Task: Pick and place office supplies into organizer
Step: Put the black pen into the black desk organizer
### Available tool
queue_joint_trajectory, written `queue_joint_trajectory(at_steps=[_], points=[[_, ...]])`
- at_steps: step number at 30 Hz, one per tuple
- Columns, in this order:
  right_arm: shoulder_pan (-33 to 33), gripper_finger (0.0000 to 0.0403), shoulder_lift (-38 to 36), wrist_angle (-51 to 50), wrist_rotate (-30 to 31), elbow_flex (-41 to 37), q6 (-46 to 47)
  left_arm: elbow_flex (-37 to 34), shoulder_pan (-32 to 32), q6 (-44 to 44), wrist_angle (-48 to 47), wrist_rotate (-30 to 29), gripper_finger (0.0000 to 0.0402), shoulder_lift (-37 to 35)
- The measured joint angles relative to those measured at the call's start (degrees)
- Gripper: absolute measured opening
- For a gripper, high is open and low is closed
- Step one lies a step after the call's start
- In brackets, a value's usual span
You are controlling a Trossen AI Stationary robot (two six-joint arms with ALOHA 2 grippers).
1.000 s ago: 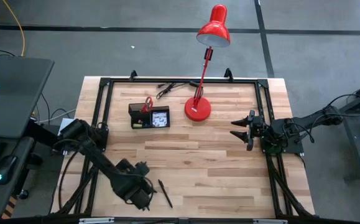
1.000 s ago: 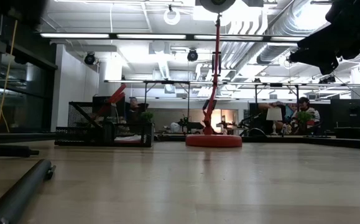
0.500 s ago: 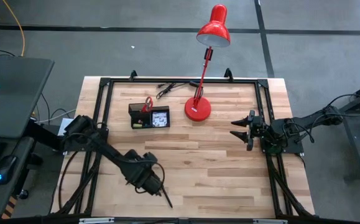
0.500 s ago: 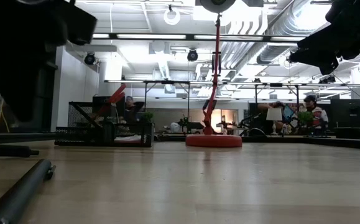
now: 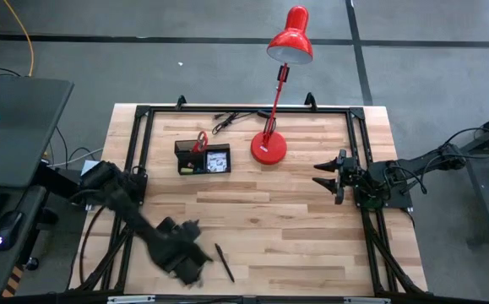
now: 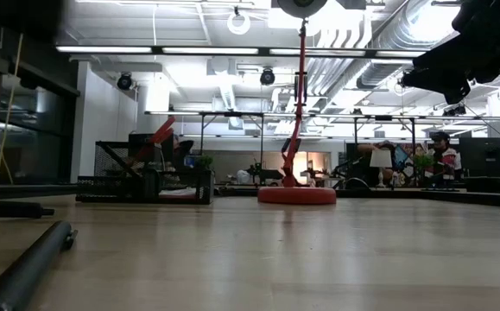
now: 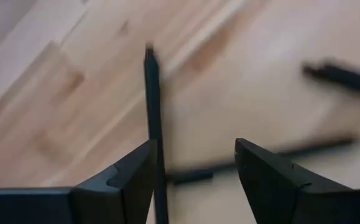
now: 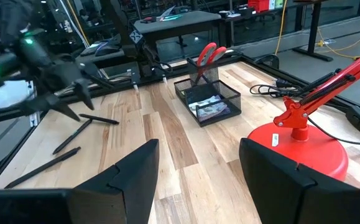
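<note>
Wooden table, light planks inside a black frame, seen from above with one dark arm at each side. Red desk lamp stands near the far edge, its round base on the boards just right of the organizer and its shade leaning out beyond the table. Black cable lies along the far edge beside the lamp stem.

Left arm reaches in from the left side toward the near edge; the left gripper hangs low over the boards there, blurred in the high view. In its wrist view its two fingers stand apart with pens on the wood between them, holding nothing. One black pen runs along the inner side of one finger, and two more pens lie across the wood farther off. From above, only one pen shows clearly, just right of the gripper.

Right arm waits at the right edge; the right gripper points toward the table's middle, fingers spread and empty.

Organizer, a small black mesh caddy, sits toward the far left of the table, left of the lamp base. Red-handled scissors stand upright in its taller cup section; a white-grey patterned packet lies in its lower tray.
</note>
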Motion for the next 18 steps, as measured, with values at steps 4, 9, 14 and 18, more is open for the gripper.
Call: queue_joint_trajectory(at_steps=[4,9,14,18], points=[[0.0,0.0216,0.0,-0.2,0.0,0.0,0.0,-1.7,-4.3,-6.1,-1.2,-3.1,0.0213,-3.7],[0.0,0.0216,0.4,-0.2,0.0,0.0,0.0,-11.5,-4.4,-5.9,8.0,-4.0,0.0226,-11.8],[0.0,0.0216,0.7,-0.6,-0.1,0.0,0.0,-21.0,-0.1,-1.1,15.9,-3.1,0.0243,-20.7],[0.0,0.0216,0.7,-0.8,-0.3,0.0,0.0,-24.8,4.6,4.7,21.4,0.6,0.0254,-24.0]])
